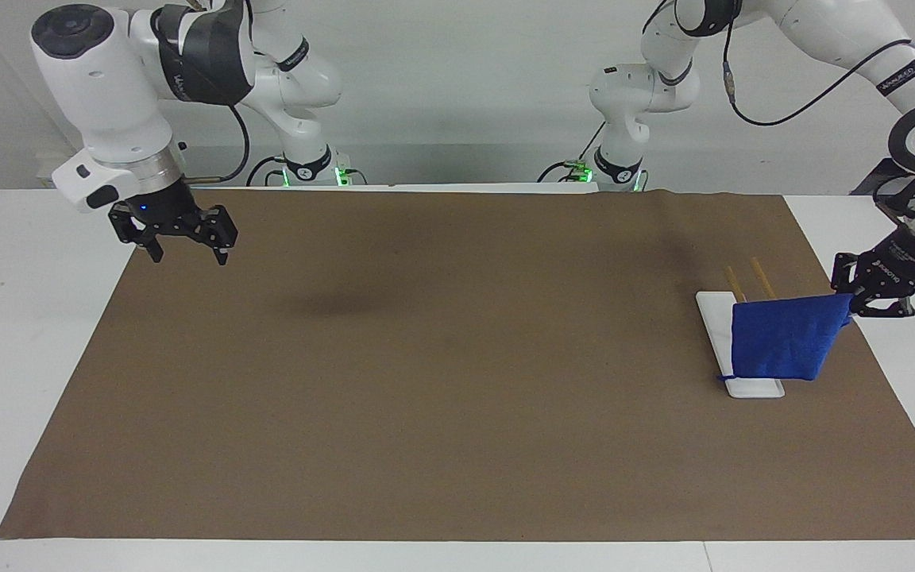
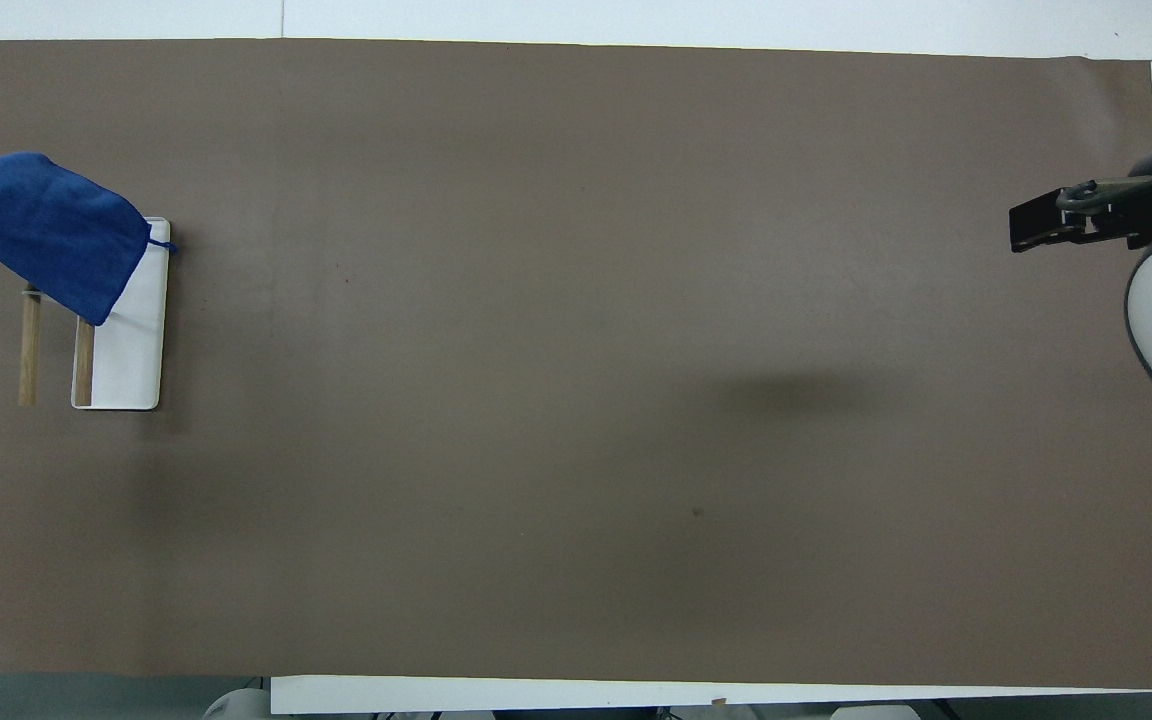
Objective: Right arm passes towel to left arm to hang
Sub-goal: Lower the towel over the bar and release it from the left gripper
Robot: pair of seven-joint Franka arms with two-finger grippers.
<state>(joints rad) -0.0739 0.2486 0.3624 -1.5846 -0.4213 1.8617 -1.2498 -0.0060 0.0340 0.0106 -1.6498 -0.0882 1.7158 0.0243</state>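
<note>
Towel [image 1: 779, 345] hangs over rack edge from clamped left claw [image 1: 862, 306]; right claw [image 1: 183, 254] gapes empty over mat's edge

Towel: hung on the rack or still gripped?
Still gripped: the left gripper pinches a corner of the towel, which drapes over the rack.

Cloth, wood and plastic on a matt brown sheet

The towel [image 1: 779, 345] is fuzzy blue cloth; the rack's rails [image 2: 29, 350] look like bare wood over a smooth white base [image 2: 131, 360]; the mat [image 1: 457, 381] is dull brown paper on a smooth white tabletop [image 1: 21, 318]; both arms [image 1: 100, 87] have glossy white shells, their hands matt black
</note>
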